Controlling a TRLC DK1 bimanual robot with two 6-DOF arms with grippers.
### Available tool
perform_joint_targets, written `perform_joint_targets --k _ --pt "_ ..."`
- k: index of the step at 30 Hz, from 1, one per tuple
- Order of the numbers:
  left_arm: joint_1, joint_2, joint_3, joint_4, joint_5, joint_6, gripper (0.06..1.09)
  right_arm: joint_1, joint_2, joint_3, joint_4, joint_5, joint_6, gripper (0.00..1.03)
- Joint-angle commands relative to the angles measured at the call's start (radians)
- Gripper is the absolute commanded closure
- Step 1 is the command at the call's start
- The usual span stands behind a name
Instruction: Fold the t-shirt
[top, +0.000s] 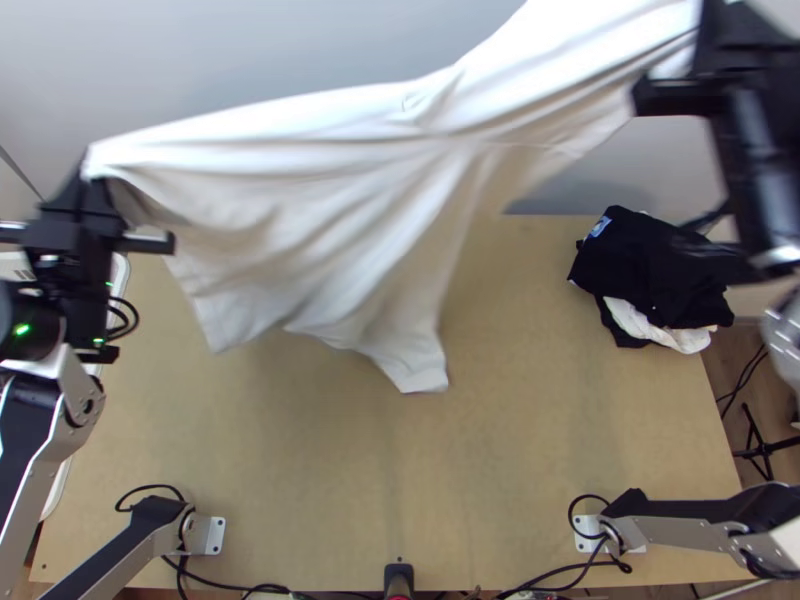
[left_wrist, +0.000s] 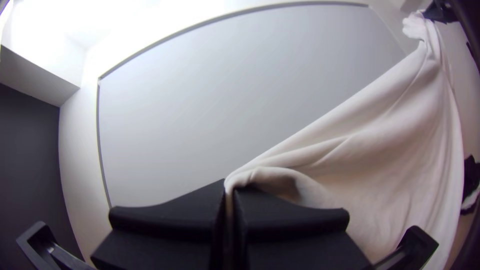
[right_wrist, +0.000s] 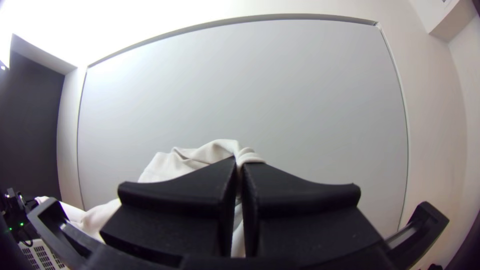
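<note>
Silver-grey links (top: 46, 468), black joints (top: 42, 345), green lights (top: 22, 329)

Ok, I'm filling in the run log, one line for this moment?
left gripper: shut on shirt | right gripper: shut on shirt | shirt: hanging between them, not folded | black cloth: on table

Showed matt cloth on the white t-shirt (top: 330, 150) and black garment (top: 650, 270), and smooth, matt wood on the tabletop (top: 330, 470). Presented smooth, matt finish on the left gripper (top: 90, 178) and right gripper (top: 704, 30).
</note>
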Motion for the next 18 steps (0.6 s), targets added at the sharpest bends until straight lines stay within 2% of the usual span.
perform_joint_targets --k 1,4,7,12,18 --pt "-0.012 -0.019 0.055 0.120 -0.056 -0.055 1.05 0.029 -0.090 0.041 -0.006 -0.001 0.019 1.00" --pt "-0.012 -0.079 0.025 0.149 -0.056 -0.133 1.05 -0.014 -0.175 0.010 -0.029 -0.002 0.015 1.00" --pt "-0.012 -0.126 0.024 0.181 -0.054 -0.161 1.05 -0.063 -0.271 -0.031 -0.089 -0.011 0.009 1.00" --pt "-0.012 -0.172 0.071 0.198 -0.054 -0.150 1.05 -0.166 -0.411 -0.073 -0.096 -0.024 0.004 1.00" --pt "0.003 -0.175 0.154 0.270 -0.056 -0.095 1.05 -0.183 -0.489 -0.034 -0.066 -0.027 -0.042 1.00"
